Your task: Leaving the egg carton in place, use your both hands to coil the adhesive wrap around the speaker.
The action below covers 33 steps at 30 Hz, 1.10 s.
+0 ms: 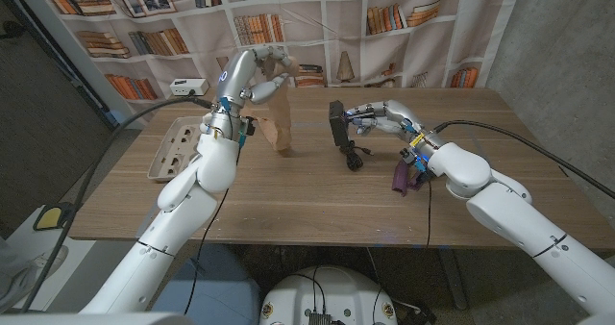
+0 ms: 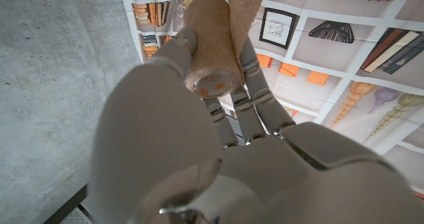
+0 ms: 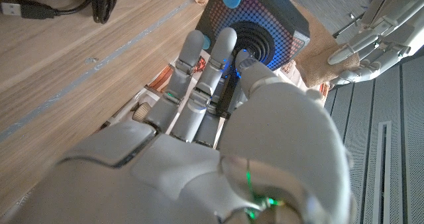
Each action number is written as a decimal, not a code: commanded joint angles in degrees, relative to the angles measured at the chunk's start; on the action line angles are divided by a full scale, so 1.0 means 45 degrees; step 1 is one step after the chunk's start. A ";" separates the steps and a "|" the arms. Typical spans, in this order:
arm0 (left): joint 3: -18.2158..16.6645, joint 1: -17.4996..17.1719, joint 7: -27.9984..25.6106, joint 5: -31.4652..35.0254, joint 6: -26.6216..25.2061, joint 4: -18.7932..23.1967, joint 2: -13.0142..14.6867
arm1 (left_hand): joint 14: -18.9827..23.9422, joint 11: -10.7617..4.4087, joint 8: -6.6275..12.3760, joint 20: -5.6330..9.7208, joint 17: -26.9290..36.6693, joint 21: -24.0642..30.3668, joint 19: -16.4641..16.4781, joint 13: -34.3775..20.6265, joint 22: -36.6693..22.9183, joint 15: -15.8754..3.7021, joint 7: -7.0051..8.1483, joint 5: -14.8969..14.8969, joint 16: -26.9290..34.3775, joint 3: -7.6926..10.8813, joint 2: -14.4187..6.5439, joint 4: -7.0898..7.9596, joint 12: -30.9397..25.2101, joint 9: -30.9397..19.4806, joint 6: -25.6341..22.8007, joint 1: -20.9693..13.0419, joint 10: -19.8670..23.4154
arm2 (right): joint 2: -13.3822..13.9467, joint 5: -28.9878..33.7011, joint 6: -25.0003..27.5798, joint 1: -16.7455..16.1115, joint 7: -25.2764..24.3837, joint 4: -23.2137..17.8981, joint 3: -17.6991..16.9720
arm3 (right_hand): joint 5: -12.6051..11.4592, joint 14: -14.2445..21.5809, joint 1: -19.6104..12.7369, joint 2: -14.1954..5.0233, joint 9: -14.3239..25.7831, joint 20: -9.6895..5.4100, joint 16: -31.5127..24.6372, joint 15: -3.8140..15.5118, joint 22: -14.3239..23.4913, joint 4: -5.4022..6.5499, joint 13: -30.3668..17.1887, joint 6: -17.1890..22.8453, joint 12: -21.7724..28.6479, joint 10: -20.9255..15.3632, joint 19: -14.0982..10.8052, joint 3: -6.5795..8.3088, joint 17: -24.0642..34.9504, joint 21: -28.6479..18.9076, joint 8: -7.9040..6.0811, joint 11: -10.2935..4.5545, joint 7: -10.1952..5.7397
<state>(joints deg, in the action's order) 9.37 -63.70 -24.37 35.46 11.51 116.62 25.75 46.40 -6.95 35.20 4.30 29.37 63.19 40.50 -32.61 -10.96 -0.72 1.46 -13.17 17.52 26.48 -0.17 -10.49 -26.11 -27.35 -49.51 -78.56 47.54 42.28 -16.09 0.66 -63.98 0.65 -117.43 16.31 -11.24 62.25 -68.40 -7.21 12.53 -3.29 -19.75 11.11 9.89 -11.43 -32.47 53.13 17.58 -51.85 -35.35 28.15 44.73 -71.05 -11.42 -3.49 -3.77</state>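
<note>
The left hand [image 1: 248, 75] holds the roll of adhesive wrap [image 2: 211, 48] raised above the table [image 1: 288, 190], fingers closed around the roll. A tan strip hangs from it toward the tabletop, left of the speaker [image 1: 337, 123]. The right hand [image 1: 384, 118] grips the speaker, which is held upright above the table's middle; in the right wrist view its fingers close around the stem on the grille face. The speaker's cable [image 1: 353, 156] hangs from it. The egg carton [image 1: 173, 148] rests at the left edge, well apart.

To execute the step well:
- Keep the speaker braced and upright.
- Carry the roll around it under light tension.
- Route the strip clear of the cable.
- Keep the left arm off the carton.
</note>
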 commanded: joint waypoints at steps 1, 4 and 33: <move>0.0152 0.0455 0.0073 0.0076 0.0050 -0.0159 0.0006 | 0.2623 0.0079 0.0088 0.0736 0.0081 0.0083 -0.0827 -0.0165 -0.0011 -0.2359 0.0010 -0.0025 0.0076 0.0306 -0.1325 0.0182 -0.0023 -0.0020 0.0110 -0.1150 0.0124 | 0.0115 0.0155 0.0044 0.0034 0.0211 -0.0373 0.0390 | -0.0054 0.0124 -0.0372 -0.0415 0.0040 -0.1124 0.0023 0.0453 -0.0012 0.0419 -0.0888 0.0028 0.0084 -0.0493 0.0013 0.0431 0.0034 -0.0052 0.0019 -0.0420 0.0012; 0.0169 0.0513 0.0027 0.0201 0.0136 -0.0200 0.0072 | 0.2607 0.0079 0.0094 0.0740 0.0084 0.0111 -0.0848 -0.0156 0.0005 -0.2355 -0.0021 -0.0021 0.0056 0.0311 -0.1331 0.0181 -0.0005 -0.0007 0.0103 -0.1148 0.0109 | 0.0186 0.0160 0.0004 -0.0033 0.0256 -0.0520 0.0410 | -0.0055 0.0124 -0.0372 -0.0417 0.0040 -0.1123 0.0028 0.0453 -0.0012 0.0421 -0.0892 0.0026 0.0081 -0.0489 0.0015 0.0430 0.0032 -0.0054 0.0020 -0.0419 0.0002; 0.0892 0.1509 0.0336 0.0776 0.0225 -0.0773 -0.0154 | 0.2582 0.0065 0.0141 0.0770 0.0171 0.0329 -0.1037 -0.0177 0.0082 -0.2365 0.0010 0.0021 -0.0016 0.0330 -0.1348 0.0170 0.0038 0.0028 0.0164 -0.1136 0.0108 | 0.0123 0.0255 -0.0148 0.0087 0.0707 -0.1057 0.1284 | -0.0053 0.0124 -0.0376 -0.0428 0.0042 -0.1128 0.0058 0.0449 -0.0012 0.0433 -0.0918 0.0025 0.0051 -0.0498 0.0037 0.0415 0.0044 -0.0080 0.0021 -0.0400 0.0008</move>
<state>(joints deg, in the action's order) 11.75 -58.76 -23.65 38.20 12.07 114.33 25.60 46.42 -6.82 35.67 4.02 29.90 64.42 39.56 -32.63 -10.63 -0.70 1.44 -12.80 17.06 26.65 -0.48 -10.65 -25.45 -27.08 -48.90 -78.25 47.60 43.43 -15.01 0.67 -64.28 3.00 -121.82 20.56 -11.24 62.25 -68.64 -6.98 12.53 -3.28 -19.75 11.11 9.89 -11.43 -33.15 53.11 17.64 -51.74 -35.36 28.15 44.71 -71.05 -11.42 -3.60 -3.79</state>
